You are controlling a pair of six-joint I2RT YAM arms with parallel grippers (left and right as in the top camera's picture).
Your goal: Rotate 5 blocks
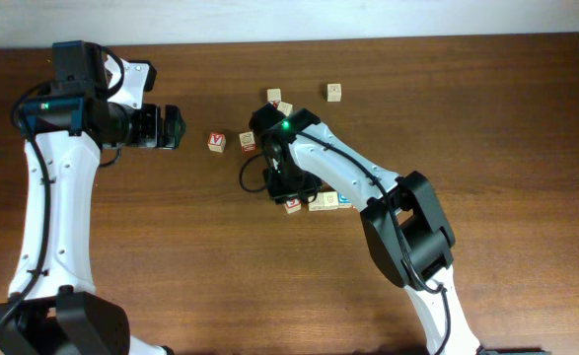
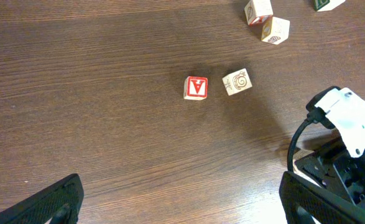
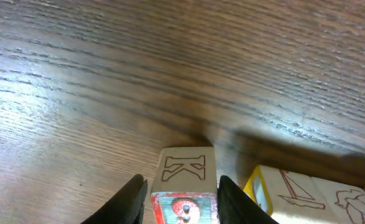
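Two claws (image 1: 177, 127) (image 3: 181, 190); at least eight blocks (image 1: 335, 92).

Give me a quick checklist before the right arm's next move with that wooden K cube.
1. Right gripper straddles the pale wooden cube with the K face: ok.
2. Jaws clear of that cube: cannot tell.
3. Room beside the yellow-edged wooden cube next to it: not ok, close to one finger.
4. Left gripper open, away from that cube: ok.

K block (image 3: 185, 167) beside picture block (image 3: 306, 193), on table (image 3: 107, 74)
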